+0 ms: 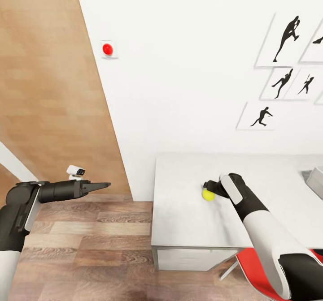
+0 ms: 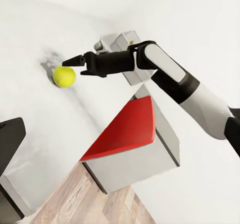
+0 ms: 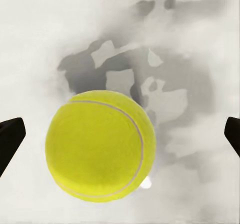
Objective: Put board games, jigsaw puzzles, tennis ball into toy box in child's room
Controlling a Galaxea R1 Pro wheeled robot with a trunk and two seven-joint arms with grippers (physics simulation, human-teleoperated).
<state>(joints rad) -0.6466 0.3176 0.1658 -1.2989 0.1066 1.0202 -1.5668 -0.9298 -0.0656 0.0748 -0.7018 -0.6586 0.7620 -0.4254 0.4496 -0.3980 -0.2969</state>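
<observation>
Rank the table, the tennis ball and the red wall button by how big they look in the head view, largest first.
1. table
2. tennis ball and red wall button: they look about the same size, and the button sits farther away, so no ranking between them.

At the upper left of the head view we see a round red button (image 1: 107, 49) on a white wall plate. A wood-panelled wall (image 1: 49, 90) fills the left side above the wood-plank floor (image 1: 85, 247). A red chair (image 1: 255, 269) sits at the lower right, its seat partly tucked under the white surface.
</observation>
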